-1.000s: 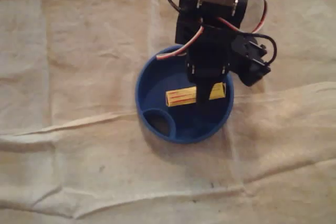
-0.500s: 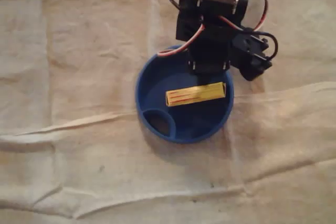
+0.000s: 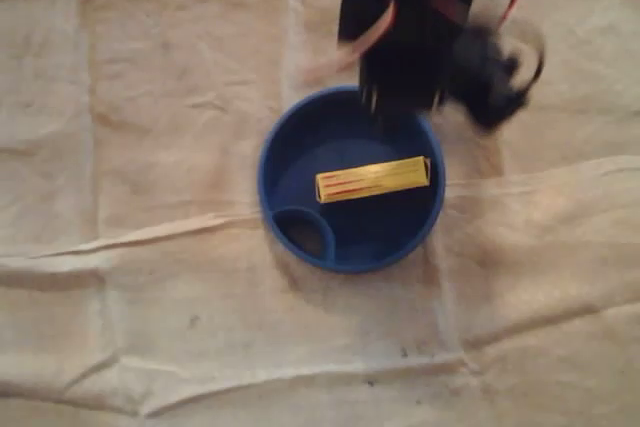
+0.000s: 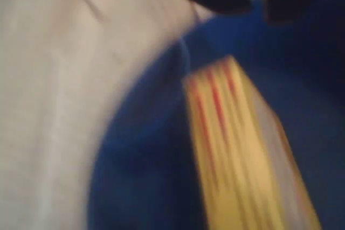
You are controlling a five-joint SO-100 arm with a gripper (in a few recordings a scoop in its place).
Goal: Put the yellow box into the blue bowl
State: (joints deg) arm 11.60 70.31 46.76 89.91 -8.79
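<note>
Your yellow box [image 3: 372, 179] lies flat inside the blue bowl [image 3: 300, 147], across its middle from 9 to 3 o'clock. The tool [image 3: 398, 112] hangs blurred over the bowl's 12 o'clock rim, holding nothing; its opening cannot be told. You appear to have nothing left to place.

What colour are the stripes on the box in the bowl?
Red, on the yellow box; overhead view.
</note>
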